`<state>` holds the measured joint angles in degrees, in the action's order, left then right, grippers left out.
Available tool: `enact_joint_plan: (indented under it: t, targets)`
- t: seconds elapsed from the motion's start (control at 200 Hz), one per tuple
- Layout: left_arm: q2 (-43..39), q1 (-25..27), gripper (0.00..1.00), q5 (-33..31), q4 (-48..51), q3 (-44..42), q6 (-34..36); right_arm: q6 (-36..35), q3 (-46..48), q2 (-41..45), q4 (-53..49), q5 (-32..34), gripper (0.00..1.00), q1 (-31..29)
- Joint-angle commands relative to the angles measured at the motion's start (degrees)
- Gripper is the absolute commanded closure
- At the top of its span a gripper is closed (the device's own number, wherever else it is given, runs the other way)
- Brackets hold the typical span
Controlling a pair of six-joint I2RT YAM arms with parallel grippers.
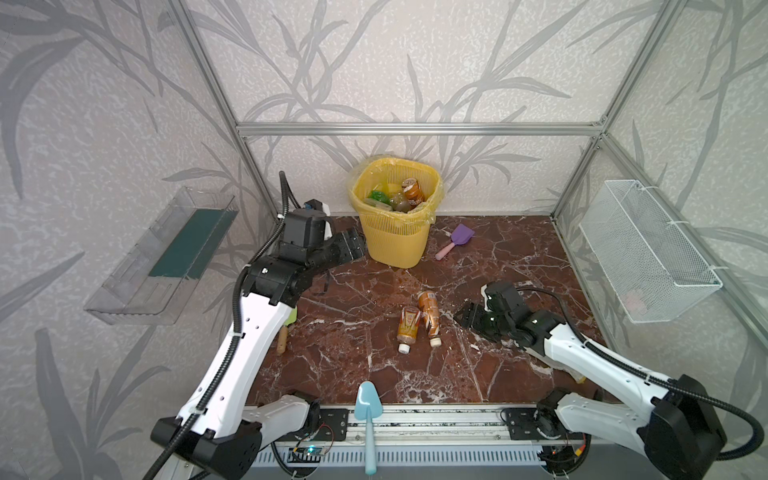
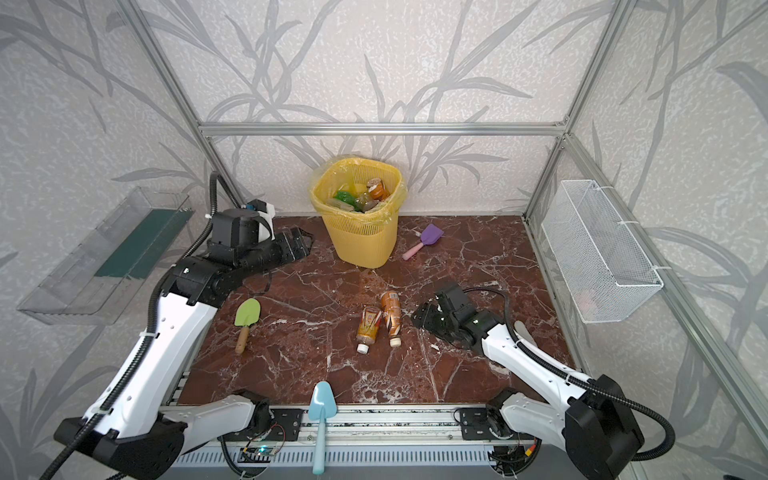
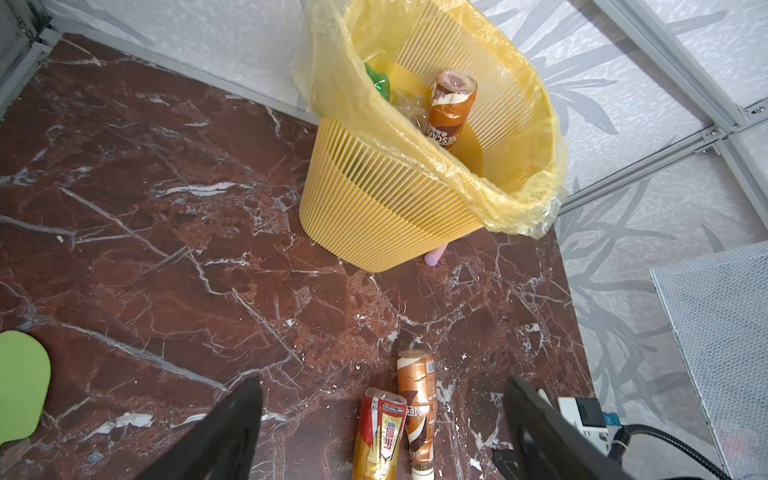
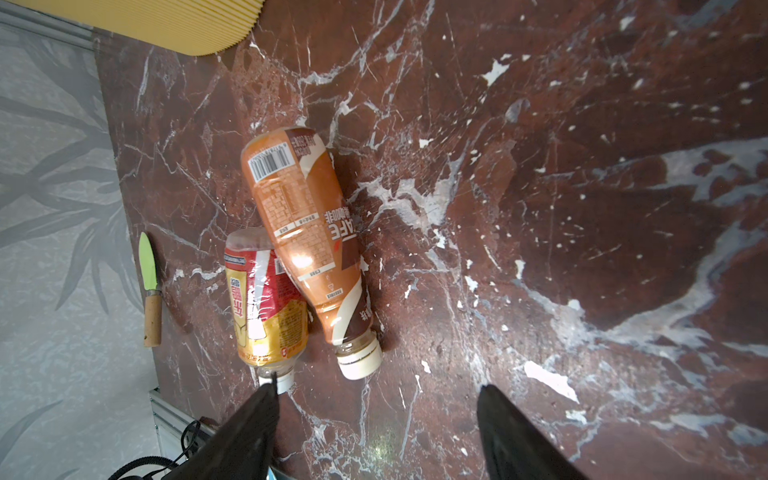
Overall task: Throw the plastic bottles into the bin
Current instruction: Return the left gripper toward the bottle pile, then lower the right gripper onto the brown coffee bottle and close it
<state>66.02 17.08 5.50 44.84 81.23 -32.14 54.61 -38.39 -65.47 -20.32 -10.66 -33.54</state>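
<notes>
Bottles just beyond spread right end effector, left end effector spread too

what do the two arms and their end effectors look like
Both the left arm and right arm have glossy white link shells with black joint housings and black bases. A black corrugated cable runs along each, held by white zip ties. The left end effector and right end effector are black parallel jaws with flat, tapering fingers dotted with small holes.
</notes>
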Motion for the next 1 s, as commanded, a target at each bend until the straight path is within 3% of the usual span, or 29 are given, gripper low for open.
enact_joint_plan:
  t: [0.0,0.51,0.995]
  targets:
    - [-2.19,-0.36,0.1,-0.51,-2.12,-5.16,-0.78,-0.21,-1.26,-2.02,2.35,-0.48,0.24,-0.75]
    - [-10.79,-0.73,0.12,3.82,-5.54,-23.34,-5.33,-3.82,-10.84,-14.97,4.41,3.0,0.2,-5.48]
    - [-15.26,-0.73,0.13,5.63,-5.44,-30.58,-7.52,-10.0,-21.43,-26.99,0.8,3.77,0.16,-5.6]
